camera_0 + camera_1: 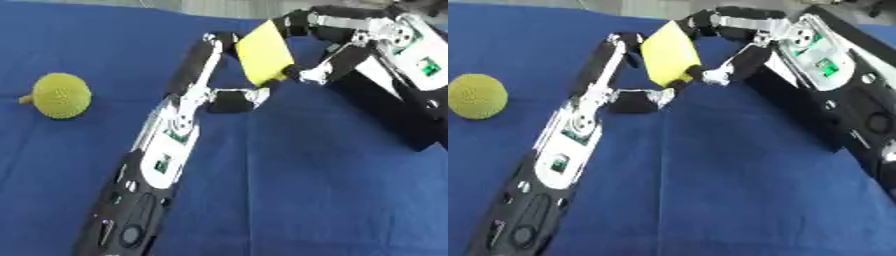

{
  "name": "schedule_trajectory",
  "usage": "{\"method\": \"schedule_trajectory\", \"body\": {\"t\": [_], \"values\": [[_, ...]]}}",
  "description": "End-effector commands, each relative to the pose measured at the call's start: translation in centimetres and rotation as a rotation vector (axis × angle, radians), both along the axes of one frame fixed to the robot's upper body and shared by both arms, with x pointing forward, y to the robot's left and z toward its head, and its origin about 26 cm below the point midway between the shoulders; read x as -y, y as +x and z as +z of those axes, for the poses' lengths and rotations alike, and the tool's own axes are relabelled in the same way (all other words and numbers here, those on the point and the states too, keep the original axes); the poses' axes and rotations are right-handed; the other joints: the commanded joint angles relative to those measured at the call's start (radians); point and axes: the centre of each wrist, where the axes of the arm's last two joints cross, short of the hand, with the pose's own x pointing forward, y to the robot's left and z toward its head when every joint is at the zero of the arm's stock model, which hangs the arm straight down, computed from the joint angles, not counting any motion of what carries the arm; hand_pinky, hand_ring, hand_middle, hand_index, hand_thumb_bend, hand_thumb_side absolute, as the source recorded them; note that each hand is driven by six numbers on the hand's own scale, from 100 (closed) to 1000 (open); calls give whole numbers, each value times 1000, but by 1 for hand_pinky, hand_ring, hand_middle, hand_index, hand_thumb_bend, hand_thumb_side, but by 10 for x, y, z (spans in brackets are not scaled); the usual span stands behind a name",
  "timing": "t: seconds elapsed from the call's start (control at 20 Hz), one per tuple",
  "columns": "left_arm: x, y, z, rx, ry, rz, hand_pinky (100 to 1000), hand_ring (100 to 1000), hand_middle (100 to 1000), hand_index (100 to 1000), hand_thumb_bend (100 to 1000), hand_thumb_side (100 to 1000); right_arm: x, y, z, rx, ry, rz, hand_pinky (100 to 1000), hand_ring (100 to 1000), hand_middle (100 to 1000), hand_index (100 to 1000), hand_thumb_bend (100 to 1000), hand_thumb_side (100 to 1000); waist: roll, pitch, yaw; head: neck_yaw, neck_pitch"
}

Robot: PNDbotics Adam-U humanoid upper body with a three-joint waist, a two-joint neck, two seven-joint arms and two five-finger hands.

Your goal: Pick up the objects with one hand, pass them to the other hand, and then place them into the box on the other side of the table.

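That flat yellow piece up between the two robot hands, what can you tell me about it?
The yellow piece is a flat, plain, bright yellow slab with straight edges and no markings; it looks like foam or sponge, though that is a guess. It is held up above the blue table cloth, tilted on edge. The left hand has fingers at its left edge and lower corner, and the right hand pinches it from the right, at top and bottom. Nothing else touches it.
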Motion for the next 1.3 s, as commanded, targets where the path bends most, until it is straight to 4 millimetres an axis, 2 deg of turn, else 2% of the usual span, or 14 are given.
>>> {"method": "schedule_trajectory", "body": {"t": [0.05, 0.4, 0.65, 0.85, 0.95, 1.05, 1.15, 1.3], "values": [[13, -9, 11, 29, -22, -33, 611, 661, 518, 596, 392, 302, -2, -6, 16, 69, -92, 140, 833, 1000, 472, 441, 143, 100, -6, -6, -1, -2, -2], [12, -7, 8, 19, -2, -3, 630, 679, 543, 665, 511, 350, -1, -9, 17, 49, -87, 131, 829, 1000, 464, 429, 163, 100, -8, -9, -1, -2, -1], [12, -6, 7, 19, 20, 15, 637, 690, 563, 722, 637, 403, 2, -9, 17, 61, -89, 126, 827, 1000, 454, 419, 184, 100, -9, -10, 2, -2, -4], [11, -5, 5, 27, 39, 31, 645, 705, 581, 758, 809, 466, 5, -8, 17, 58, -88, 114, 823, 1000, 441, 407, 206, 100, -10, -10, 2, -2, -6], [11, -5, 5, 35, 48, 35, 647, 708, 585, 766, 855, 488, 6, -8, 17, 54, -85, 106, 821, 1000, 438, 405, 215, 100, -9, -10, 2, -3, -6], [11, -5, 4, 42, 54, 39, 651, 716, 594, 777, 953, 543, 8, -7, 17, 50, -82, 97, 819, 1000, 433, 401, 232, 100, -9, -10, 1, -3, -5], [11, -4, 4, 47, 61, 39, 655, 722, 601, 784, 1000, 581, 9, -7, 18, 47, -81, 91, 816, 1000, 430, 399, 244, 100, -9, -9, 1, -4, -5], [10, -4, 3, 54, 72, 45, 658, 728, 607, 789, 1000, 602, 11, -7, 18, 44, -79, 82, 813, 1000, 426, 397, 259, 100, -8, -9, 0, -4, -6]]}}
